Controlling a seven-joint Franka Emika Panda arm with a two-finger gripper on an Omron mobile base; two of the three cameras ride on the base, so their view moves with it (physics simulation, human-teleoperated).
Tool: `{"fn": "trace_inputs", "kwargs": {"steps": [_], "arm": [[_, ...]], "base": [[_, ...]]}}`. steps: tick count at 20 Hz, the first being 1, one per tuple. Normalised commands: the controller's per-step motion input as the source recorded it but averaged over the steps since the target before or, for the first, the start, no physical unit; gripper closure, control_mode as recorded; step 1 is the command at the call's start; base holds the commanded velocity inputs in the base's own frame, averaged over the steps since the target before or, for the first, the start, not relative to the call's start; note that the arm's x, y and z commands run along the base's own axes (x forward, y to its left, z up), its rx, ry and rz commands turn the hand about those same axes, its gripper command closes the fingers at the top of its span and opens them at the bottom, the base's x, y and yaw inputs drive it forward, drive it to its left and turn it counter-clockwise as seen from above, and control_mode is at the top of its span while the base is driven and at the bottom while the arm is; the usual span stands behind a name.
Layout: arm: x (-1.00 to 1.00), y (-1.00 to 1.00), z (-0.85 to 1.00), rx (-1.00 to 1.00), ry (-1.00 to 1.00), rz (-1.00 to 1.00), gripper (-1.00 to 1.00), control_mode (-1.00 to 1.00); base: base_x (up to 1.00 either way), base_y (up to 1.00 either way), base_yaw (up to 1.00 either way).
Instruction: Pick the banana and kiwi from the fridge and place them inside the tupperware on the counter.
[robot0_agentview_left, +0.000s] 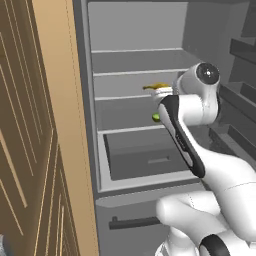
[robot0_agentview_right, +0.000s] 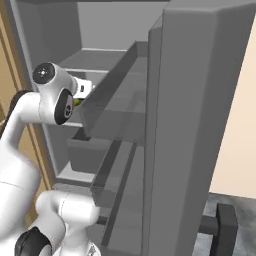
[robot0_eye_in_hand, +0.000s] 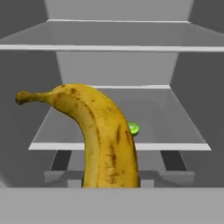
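**Banana raised in front of the open fridge shelves, kiwi on a shelf behind it**

In the hand view the banana (robot0_eye_in_hand: 103, 140) takes up the middle of the frame, rising from the bottom edge and curving to the upper left, where its dark stem end points at the left wall of the fridge (robot0_eye_in_hand: 26, 65). Its yellow skin carries brown streaks and speckles. It stands in front of the shelves rather than lying on one. The fingertips cannot be made out in this view, so the pictures do not show whether they pinch the banana; the fruit sits just where they would be, close to the camera.

Just right of the banana's middle, a small slice of the lime-green kiwi (robot0_eye_in_hand: 134, 128) peeks out. It rests on the grey shelf (robot0_eye_in_hand: 175, 131) behind the banana, near that shelf's front edge.

In the left base view the white arm (robot0_agentview_left: 192, 117) reaches from the lower right up into the centre of the frame, into the fridge opening. The banana (robot0_agentview_left: 156, 87) shows as a thin yellow-brown sliver just left of the wrist, above a shelf edge. The kiwi (robot0_agentview_left: 156, 117) is a green dot lower down, against the arm's dark elbow band. Below them, in the lower centre, is the dark grey drawer (robot0_agentview_left: 145, 155). The tan wood panelling (robot0_agentview_left: 35, 150) fills the left side of the frame.

In the right base view the arm (robot0_agentview_right: 47, 102) bends at the upper left, and the fridge door (robot0_agentview_right: 200, 125) with its grey door racks covers the centre and right.
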Motion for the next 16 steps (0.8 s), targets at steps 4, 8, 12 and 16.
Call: {"fn": "trace_inputs", "kwargs": {"steps": [4, 8, 12, 16], "arm": [[0.0, 0.0, 0.0, 0.0, 0.0, 0.0, 1.0, 1.0], [0.0, 0.0, 0.0, 0.0, 0.0, 0.0, 1.0, 1.0], [0.0, 0.0, 0.0, 0.0, 0.0, 0.0, 1.0, 1.0], [0.0, 0.0, 0.0, 0.0, 0.0, 0.0, 1.0, 1.0]], "base": [[-0.94, 0.0, 0.01], [-1.0, 0.0, 0.03], [-1.0, -0.01, 0.03], [-1.0, -0.09, 0.0]]}}
